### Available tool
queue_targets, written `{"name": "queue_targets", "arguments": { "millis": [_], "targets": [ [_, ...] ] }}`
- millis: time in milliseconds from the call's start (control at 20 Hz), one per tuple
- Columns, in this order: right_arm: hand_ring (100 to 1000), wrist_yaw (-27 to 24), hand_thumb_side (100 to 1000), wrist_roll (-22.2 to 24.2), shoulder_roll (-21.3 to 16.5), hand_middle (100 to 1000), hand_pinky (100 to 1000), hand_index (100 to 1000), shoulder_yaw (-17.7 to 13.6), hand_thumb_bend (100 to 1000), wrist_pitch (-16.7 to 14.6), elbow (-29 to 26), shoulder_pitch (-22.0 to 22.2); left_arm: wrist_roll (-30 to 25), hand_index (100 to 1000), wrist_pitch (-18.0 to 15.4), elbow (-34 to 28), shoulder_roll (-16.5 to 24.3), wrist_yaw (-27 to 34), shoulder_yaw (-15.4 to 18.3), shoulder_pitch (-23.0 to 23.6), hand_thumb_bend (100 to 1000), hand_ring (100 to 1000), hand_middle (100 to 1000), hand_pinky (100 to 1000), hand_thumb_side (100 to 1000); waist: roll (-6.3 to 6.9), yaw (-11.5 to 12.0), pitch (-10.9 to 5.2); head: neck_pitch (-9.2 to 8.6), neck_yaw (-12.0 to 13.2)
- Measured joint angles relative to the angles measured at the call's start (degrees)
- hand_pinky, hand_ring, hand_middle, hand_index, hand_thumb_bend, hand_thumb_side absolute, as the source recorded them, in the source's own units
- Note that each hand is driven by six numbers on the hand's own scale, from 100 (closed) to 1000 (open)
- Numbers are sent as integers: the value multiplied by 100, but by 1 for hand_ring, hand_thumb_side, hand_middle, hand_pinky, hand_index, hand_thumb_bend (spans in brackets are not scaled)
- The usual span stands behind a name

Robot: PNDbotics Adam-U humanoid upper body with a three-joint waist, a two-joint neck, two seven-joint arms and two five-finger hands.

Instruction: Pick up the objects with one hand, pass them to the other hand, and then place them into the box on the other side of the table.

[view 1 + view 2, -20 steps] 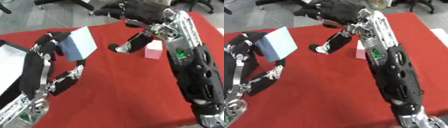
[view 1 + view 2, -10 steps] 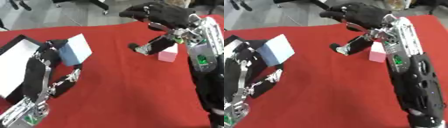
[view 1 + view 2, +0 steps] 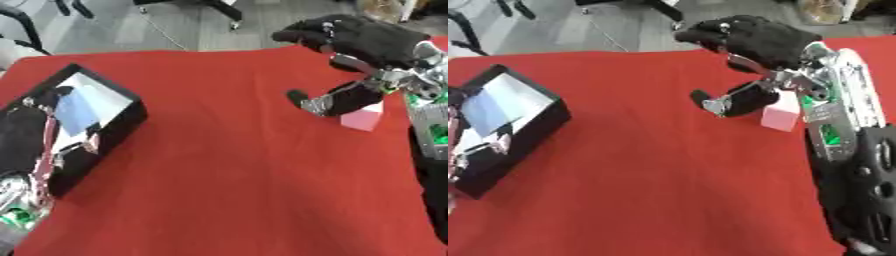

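Pink block (image 3: pixel 781 116) lies just beneath the right hand (image 3: pixel 756 47).

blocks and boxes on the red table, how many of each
pale blue block, in the box at the left hand: 1
pink block, under the right hand: 1
black box with white inside: 1
total: 3

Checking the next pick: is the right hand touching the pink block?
No. In the right eye view the right hand hangs open over the pink block, its thumb overlapping the block's edge; the hand is held clear above the block.
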Motion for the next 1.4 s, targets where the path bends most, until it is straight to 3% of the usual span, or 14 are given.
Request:
{"name": "queue_targets", "arguments": {
  "millis": [50,150,300,450,550,650,750,800,900,950,1000,1100,1250,1400],
  "targets": [
    [854,0,569,4,-7,882,833,1000,-2,209,4,11,0,-217,839,207,34,67,132,99,-11,350,715,758,662,487,0,0,0,0,-13],
    [854,-4,573,12,-14,881,833,1000,-2,204,12,31,1,-716,939,496,177,190,420,235,-96,530,819,876,762,687,0,0,-4,0,-44],
    [853,-22,581,19,-14,881,834,1000,-3,207,19,59,2,-1372,992,662,476,328,656,413,-295,687,879,954,780,813,0,-1,-20,0,-95],
    [853,-43,581,36,-15,880,834,1000,-4,208,36,65,3,-1522,1000,698,692,364,664,613,-397,768,912,1000,785,890,-1,-2,-21,0,-143],
    [852,-48,582,40,-16,879,834,1000,-4,215,40,77,3,-1415,1000,709,718,364,646,710,-406,788,915,1000,774,924,-2,-2,-23,0,-171],
    [852,-48,580,42,-16,879,834,1000,-5,216,42,94,3,-1195,1000,713,681,364,629,800,-407,748,898,978,728,874,-2,0,-30,0,-198],
    [854,-48,581,45,-16,880,836,1000,-7,221,45,98,3,-848,955,708,475,358,651,880,-407,589,876,931,673,798,-2,6,-36,0,-243],
    [856,-48,581,49,-16,880,837,1000,-10,217,49,107,3,-654,944,627,345,347,719,903,-418,564,868,920,663,778,-2,8,-36,0,-266],
    [868,-48,588,48,-17,885,849,1000,-55,187,58,173,3,-154,924,141,151,264,1041,905,-506,498,841,892,623,751,-2,14,-36,0,-318],
    [876,-50,542,31,-18,888,856,1000,-98,132,75,233,3,139,915,-214,100,204,1253,897,-540,481,831,880,607,749,-2,14,-36,0,-349],
    [877,-57,591,2,-19,888,858,1000,-157,164,101,310,3,431,911,-612,65,137,1486,867,-567,475,829,875,606,746,-2,16,-36,0,-390],
    [887,-91,601,-107,-25,889,868,1000,-300,135,166,516,3,887,901,-1405,28,-8,1909,793,-592,447,812,858,588,745,-2,20,-36,0,-478],
    [903,-109,620,-485,-30,893,881,1000,-577,115,347,959,-3,1157,894,-2452,23,-287,2358,660,-668,424,804,849,574,755,-2,34,-36,1,-638],
    [964,-71,651,-892,-40,931,925,984,-804,100,528,1427,-22,1114,886,-3148,21,-532,2631,553,-695,395,794,836,558,784,-2,46,-36,2,-819]
  ]
}}
